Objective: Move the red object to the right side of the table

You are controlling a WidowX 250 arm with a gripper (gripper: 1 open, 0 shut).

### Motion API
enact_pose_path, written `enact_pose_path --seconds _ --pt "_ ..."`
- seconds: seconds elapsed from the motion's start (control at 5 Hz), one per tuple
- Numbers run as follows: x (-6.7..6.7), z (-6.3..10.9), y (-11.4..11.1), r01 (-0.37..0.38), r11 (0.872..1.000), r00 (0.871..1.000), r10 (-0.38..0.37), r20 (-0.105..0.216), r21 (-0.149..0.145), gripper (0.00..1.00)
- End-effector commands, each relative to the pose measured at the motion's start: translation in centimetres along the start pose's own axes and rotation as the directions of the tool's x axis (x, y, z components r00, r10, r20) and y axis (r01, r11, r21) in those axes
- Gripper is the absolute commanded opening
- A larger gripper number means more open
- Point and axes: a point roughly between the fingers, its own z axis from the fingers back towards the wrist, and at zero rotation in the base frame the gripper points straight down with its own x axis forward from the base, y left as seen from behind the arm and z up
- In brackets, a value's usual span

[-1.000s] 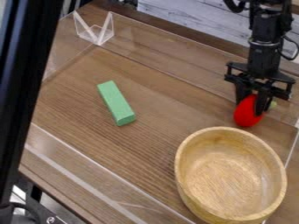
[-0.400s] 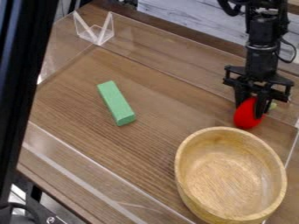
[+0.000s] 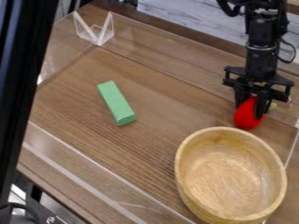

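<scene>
The red object (image 3: 246,113) is a small bright-red rounded toy resting on the brown wood-grain table (image 3: 176,96) near its right edge. My black gripper (image 3: 253,105) points down over it, with a finger on each side of the toy, shut on it. The fingers hide the toy's upper part, so no green top shows.
A round light wooden bowl (image 3: 230,174) sits just in front of the red object at the lower right. A green rectangular block (image 3: 115,102) lies left of centre. Low clear acrylic walls (image 3: 93,31) edge the table, and a dark bar crosses the left of the view.
</scene>
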Motion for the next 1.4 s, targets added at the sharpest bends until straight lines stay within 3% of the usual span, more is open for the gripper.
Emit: enact_pose_path --seconds 0.0,1.0,1.2 --pt "0.57 -0.83 -0.38 -0.017 1.0 1.0 0.017 0.013 0.002 0.0" --pt "0.46 -1.42 -0.92 -0.082 0.997 0.997 0.082 -0.002 0.0 0.0" --pt "0.35 -1.49 -1.04 -0.096 0.995 0.995 0.096 -0.004 0.001 1.0"
